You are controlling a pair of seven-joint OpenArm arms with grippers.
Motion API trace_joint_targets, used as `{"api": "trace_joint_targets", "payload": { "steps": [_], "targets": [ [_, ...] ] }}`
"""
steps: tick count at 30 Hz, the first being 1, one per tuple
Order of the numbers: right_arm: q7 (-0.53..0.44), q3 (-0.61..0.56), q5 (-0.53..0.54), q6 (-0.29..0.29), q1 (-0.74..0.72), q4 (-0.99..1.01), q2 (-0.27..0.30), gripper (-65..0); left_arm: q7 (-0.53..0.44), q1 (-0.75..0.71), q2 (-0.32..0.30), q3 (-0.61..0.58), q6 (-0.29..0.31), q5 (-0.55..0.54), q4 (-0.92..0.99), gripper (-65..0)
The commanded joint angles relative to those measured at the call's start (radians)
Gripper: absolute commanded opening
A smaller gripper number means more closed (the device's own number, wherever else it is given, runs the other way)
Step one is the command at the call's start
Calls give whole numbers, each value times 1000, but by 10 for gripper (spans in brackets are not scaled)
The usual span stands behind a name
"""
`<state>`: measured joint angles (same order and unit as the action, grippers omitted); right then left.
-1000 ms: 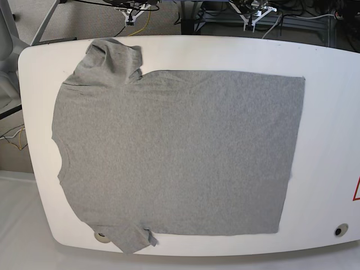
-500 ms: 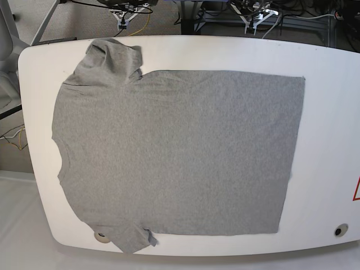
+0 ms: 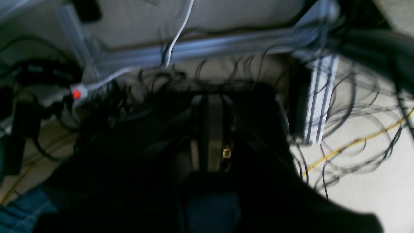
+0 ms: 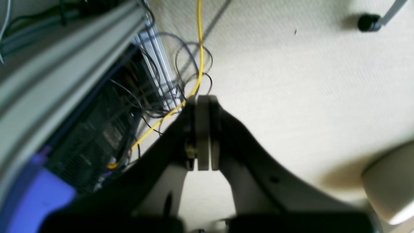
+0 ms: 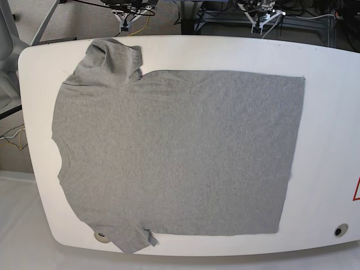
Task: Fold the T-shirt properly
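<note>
White tabletop [image 5: 329, 112] carries the T-shirt [image 5: 174, 152], spread flat with its plain grey side up, collar toward the base view's left, one sleeve bunched at the far left corner and the other curling over the near edge. No fold looks started, so this reads as the opening step. Both arms hang beyond the far edge. The right gripper [image 4: 203, 97] and the left gripper [image 3: 210, 97] have their jaws pressed together, empty. Next, each would likely need to open and reach a sleeve.
</note>
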<state>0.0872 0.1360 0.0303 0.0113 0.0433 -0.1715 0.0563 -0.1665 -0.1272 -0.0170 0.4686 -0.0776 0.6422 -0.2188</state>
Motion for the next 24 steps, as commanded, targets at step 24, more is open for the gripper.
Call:
{"api": "trace_joint_targets", "payload": {
  "steps": [24],
  "targets": [
    [-21, -2, 1, 0, 33, -16, 8, -650, 4, 0, -3, 6, 3, -3, 17, -639]
  ]
}}
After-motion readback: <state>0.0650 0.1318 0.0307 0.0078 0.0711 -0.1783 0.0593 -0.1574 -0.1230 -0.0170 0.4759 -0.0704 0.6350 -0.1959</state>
